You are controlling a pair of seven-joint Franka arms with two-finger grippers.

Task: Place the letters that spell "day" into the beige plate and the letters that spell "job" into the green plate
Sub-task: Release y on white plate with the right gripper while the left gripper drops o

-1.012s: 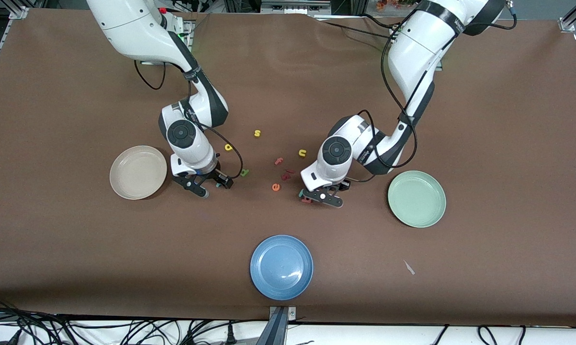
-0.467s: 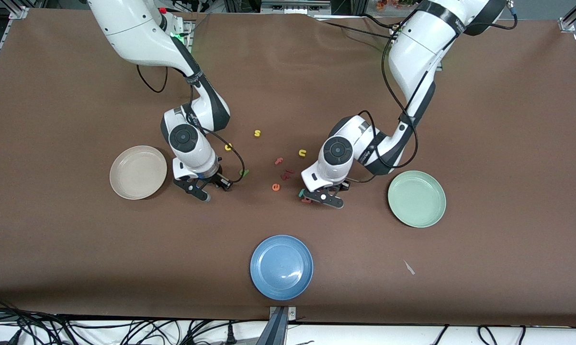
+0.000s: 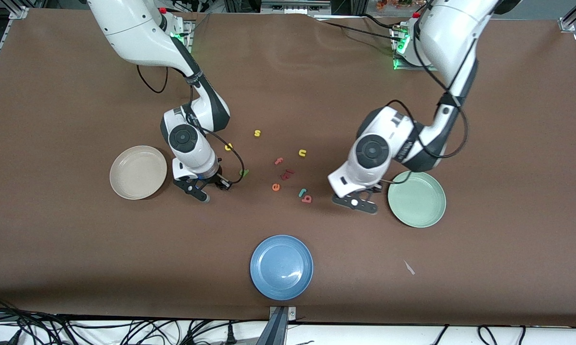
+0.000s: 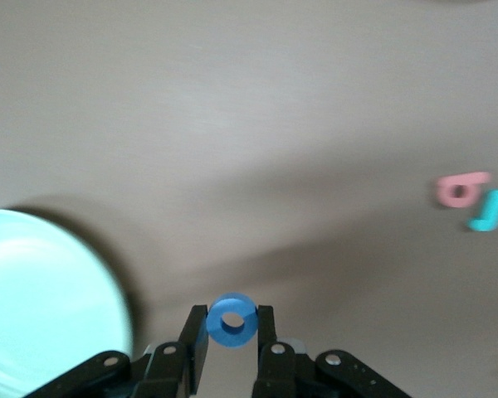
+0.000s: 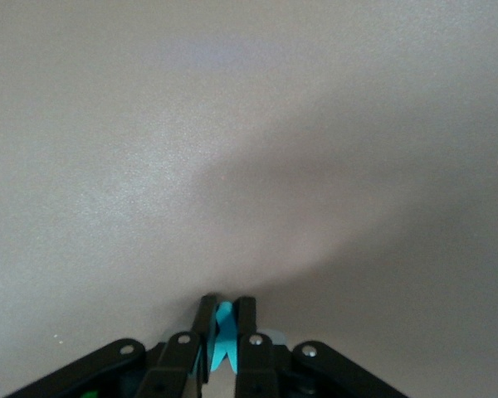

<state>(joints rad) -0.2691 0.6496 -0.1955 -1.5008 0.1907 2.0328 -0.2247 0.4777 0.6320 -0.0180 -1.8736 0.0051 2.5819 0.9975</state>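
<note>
My left gripper [image 3: 358,203] hangs over the table just beside the green plate [image 3: 426,215] and is shut on the blue ring-shaped o [image 4: 232,320]. In the left wrist view the green plate's rim [image 4: 108,290] lies close by, with the salmon b [image 4: 461,190] and teal j [image 4: 490,211] farther off. These two lie together on the table, teal j [image 3: 301,192] and salmon b [image 3: 307,198]. My right gripper [image 3: 200,189] is low between the beige plate [image 3: 138,172] and the green d [image 3: 243,171], shut on the teal y [image 5: 224,330]. The yellow a [image 3: 228,147] lies nearby.
A blue plate [image 3: 281,267] sits nearest the front camera. Loose letters lie mid-table: yellow s [image 3: 257,133], yellow u [image 3: 302,153], pink f [image 3: 279,161], a dark red letter [image 3: 288,173] and orange e [image 3: 276,187]. A small white scrap [image 3: 409,267] lies near the green plate.
My left gripper shut on the blue o, rose and carried it toward the green plate, uncovering the j and b. My right gripper closed on the teal y, barely moving.
</note>
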